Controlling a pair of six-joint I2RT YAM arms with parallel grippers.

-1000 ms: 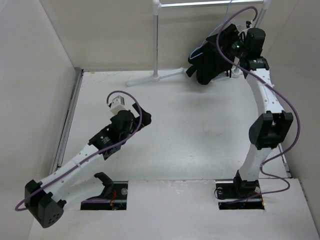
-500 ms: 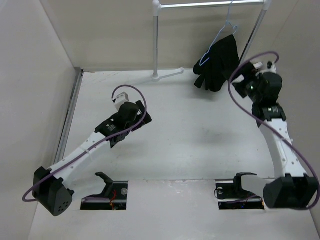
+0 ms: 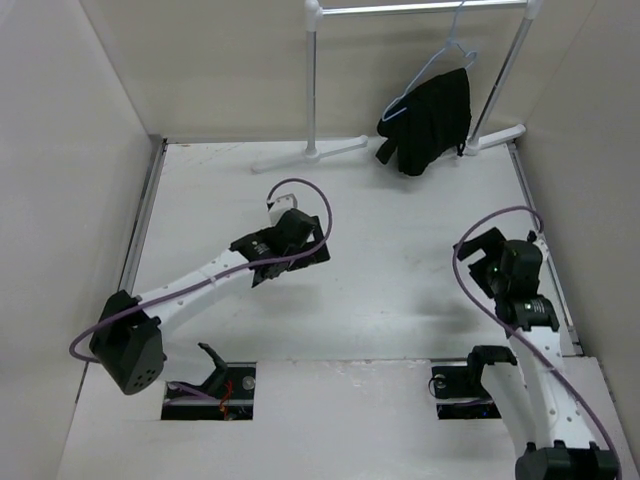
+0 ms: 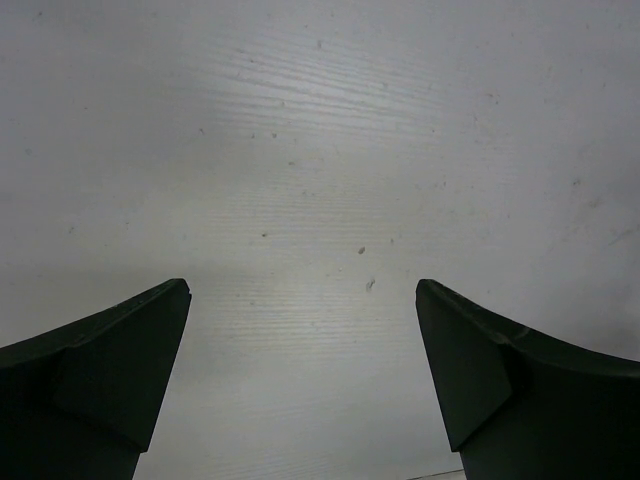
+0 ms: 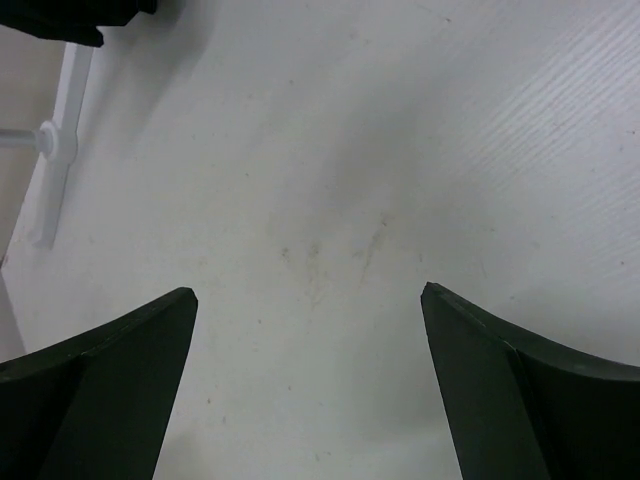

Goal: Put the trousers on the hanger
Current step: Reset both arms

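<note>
Left gripper [image 4: 301, 290] jaws wide apart, nothing between, table [image 3: 400, 200] below; near centre of top view. Right gripper [image 5: 308, 290] likewise spread wide, empty, at 3 o'clock. White rail stand [image 3: 313, 80] along far edge, 12 to 1 o'clock. Trousers [image 3: 435, 115] at 1 o'clock, bunched, draped over hanger [image 3: 415, 79], well apart from both grippers. Hanger hook on rail, frame tilted, low end toward 8 o'clock. Right wrist view: trousers' edge at 11 o'clock, stand foot at 9 o'clock.
</note>
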